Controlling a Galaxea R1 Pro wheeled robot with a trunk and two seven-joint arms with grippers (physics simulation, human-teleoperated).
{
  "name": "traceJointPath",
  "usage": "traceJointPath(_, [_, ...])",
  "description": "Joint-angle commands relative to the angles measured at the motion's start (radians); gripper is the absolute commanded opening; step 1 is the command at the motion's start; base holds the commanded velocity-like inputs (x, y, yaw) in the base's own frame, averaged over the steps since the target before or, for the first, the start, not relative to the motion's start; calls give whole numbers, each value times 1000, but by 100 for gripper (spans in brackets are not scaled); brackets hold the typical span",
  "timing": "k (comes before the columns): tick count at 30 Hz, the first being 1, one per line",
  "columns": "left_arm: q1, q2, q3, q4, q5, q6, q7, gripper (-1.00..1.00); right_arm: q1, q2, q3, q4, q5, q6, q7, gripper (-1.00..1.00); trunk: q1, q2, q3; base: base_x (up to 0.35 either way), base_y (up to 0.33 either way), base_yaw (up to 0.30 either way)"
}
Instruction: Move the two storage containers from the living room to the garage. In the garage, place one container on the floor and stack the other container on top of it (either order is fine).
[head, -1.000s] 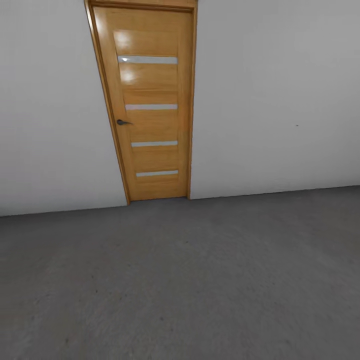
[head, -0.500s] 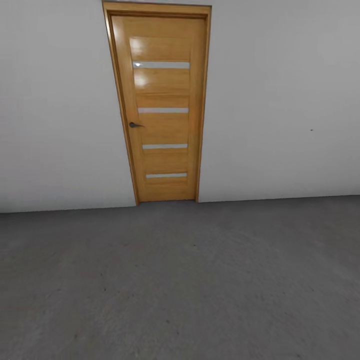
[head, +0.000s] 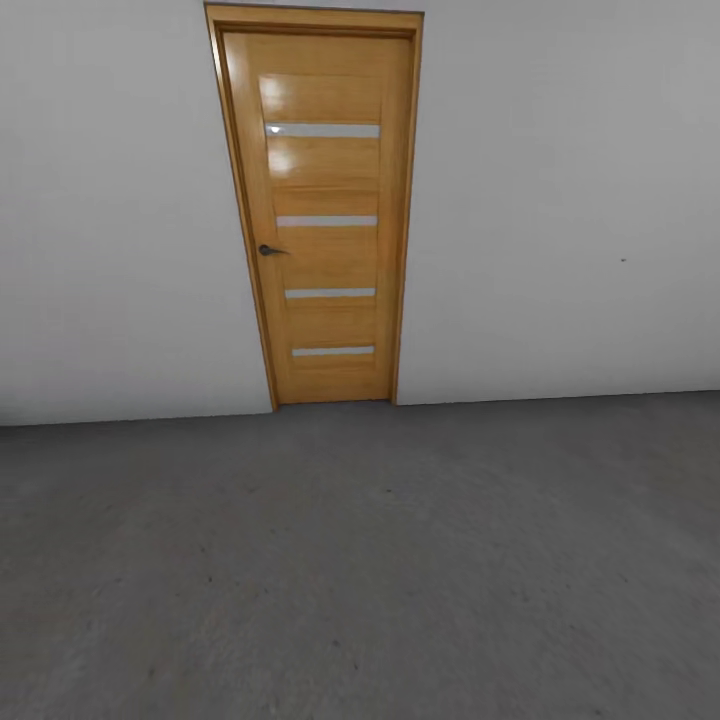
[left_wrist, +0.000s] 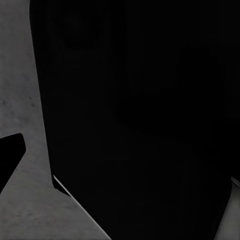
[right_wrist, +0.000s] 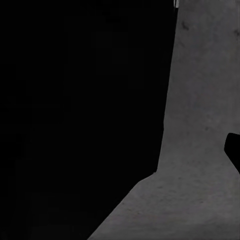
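Nothing has shifted in the last half second, though a second ago the head camera was still swinging, the door sliding toward 3 o'clock. No storage container shows, so its bearing, long axis and nearer arm cannot be judged. Concrete floor (head: 400, 560) runs to a closed wooden door (head: 325, 215) at 12 o'clock; whether either gripper is open or holding anything cannot be told from the dark wrist views.

Dark grey mottled concrete floor (head: 400, 560), up to the pale wall (head: 560, 200).
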Motion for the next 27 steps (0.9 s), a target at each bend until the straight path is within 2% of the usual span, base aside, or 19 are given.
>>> traceJointPath(1, [-1,0,0,1,0,-4,0,100,0,0,2,0,0,0,-1,100,0,0,-1,0,0,0])
traceJointPath(12, [-1,0,1,1,1,-4,0,100,0,-1,2,-1,1,0,-3,100,0,0,0,0,0,9])
traceJointPath(22, [-1,0,1,1,2,-4,0,100,0,-1,4,-2,3,0,-3,100,0,0,9,3,0,153])
traceJointPath(27, [-1,0,1,1,1,-4,0,100,-1,-1,3,-1,2,0,-4,100,0,0,11,153,0,80])
